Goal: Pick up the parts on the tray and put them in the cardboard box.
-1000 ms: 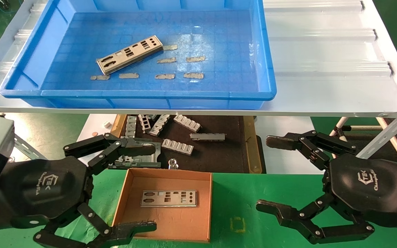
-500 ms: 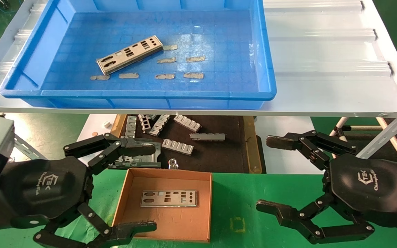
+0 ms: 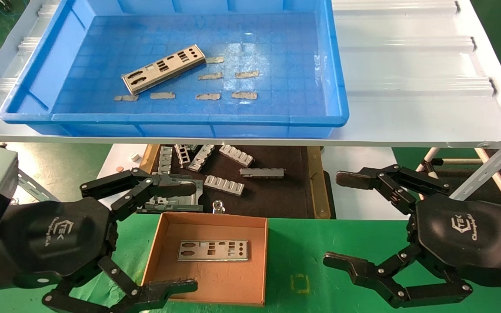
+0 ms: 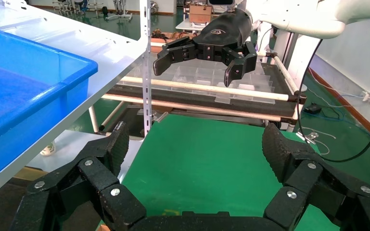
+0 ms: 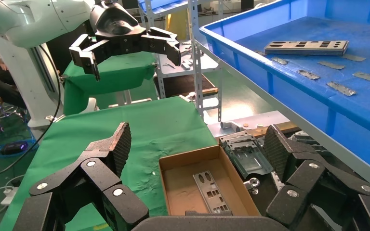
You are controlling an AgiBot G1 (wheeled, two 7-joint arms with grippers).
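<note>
**Parts: one in the cardboard box, a stack left on the tray**

The left gripper (image 3: 189, 237) hangs just beside the cardboard box (image 3: 209, 261), on its left, with its black fingers spread wide: one fingertip lies over the box's far left corner and the other over its near left edge, and nothing is between them. The arm's palm faces the box from the side. The right gripper (image 3: 342, 219) is well to the right of the box, over the green table cover (image 3: 302, 252), its jaws likewise wide apart and holding nothing, pointing back toward the box.

Inside the box a silver part (image 3: 212, 251) lies flat on the floor. Beyond the box, on the raised white shelf (image 3: 415, 82), sits the blue tray (image 3: 37, 82), and a stack of parts lies slantwise on its grid floor. Between box and shelf, lower down, grey ribbed brackets (image 3: 224, 184) lie on a dark mat (image 3: 276, 195).
</note>
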